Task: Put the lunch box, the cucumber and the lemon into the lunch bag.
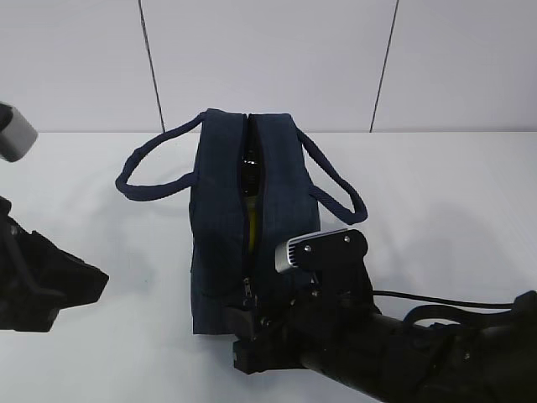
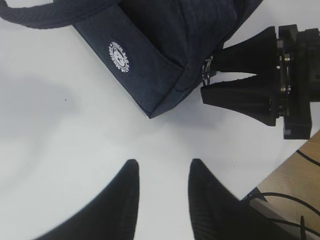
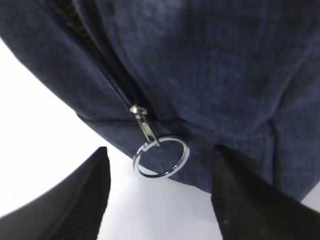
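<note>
The dark navy lunch bag [image 1: 222, 218] stands upright mid-table, both handles drooping to its sides. Its top zipper is parted in a narrow slit, and a yellow sliver in that slit looks like the lemon [image 1: 250, 217]. The lunch box and the cucumber are hidden. At the bag's near end hangs the metal ring pull [image 3: 161, 157]. My right gripper [image 3: 161, 150] is open, one finger on each side of the ring without touching it; its fingers [image 2: 240, 95] also show in the left wrist view. My left gripper [image 2: 163, 162] is open and empty over bare table left of the bag.
The white table [image 1: 453, 193] runs back to a pale panelled wall. My right arm and its wrist camera [image 1: 323, 248] fill the near right foreground. The table's edge, with wooden floor and cables [image 2: 295, 180] beyond it, shows in the left wrist view.
</note>
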Controlling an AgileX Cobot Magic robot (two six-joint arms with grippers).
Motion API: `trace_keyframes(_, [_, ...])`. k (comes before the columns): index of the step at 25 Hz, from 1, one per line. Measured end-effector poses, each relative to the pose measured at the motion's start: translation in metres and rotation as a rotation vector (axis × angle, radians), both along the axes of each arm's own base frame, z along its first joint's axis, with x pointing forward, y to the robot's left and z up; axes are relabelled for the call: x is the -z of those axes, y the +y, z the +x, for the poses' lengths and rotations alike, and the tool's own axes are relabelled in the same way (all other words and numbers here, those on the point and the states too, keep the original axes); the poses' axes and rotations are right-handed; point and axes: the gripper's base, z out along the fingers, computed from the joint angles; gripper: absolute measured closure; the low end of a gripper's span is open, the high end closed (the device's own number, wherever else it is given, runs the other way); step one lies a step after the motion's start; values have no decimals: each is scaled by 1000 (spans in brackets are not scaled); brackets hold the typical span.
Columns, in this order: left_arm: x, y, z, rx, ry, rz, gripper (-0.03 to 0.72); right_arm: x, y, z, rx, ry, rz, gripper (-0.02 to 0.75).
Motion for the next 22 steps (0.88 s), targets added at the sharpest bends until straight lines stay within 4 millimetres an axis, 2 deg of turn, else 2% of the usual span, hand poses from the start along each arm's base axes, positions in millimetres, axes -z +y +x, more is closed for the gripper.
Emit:
trace_keyframes(14, [0, 0, 1, 0, -8, -1, 447, 1, 0, 0, 10, 4, 1, 280])
trace_keyframes(22, [-1, 0, 1, 0, -14, -2, 447, 10, -1, 0, 25, 32, -13, 433])
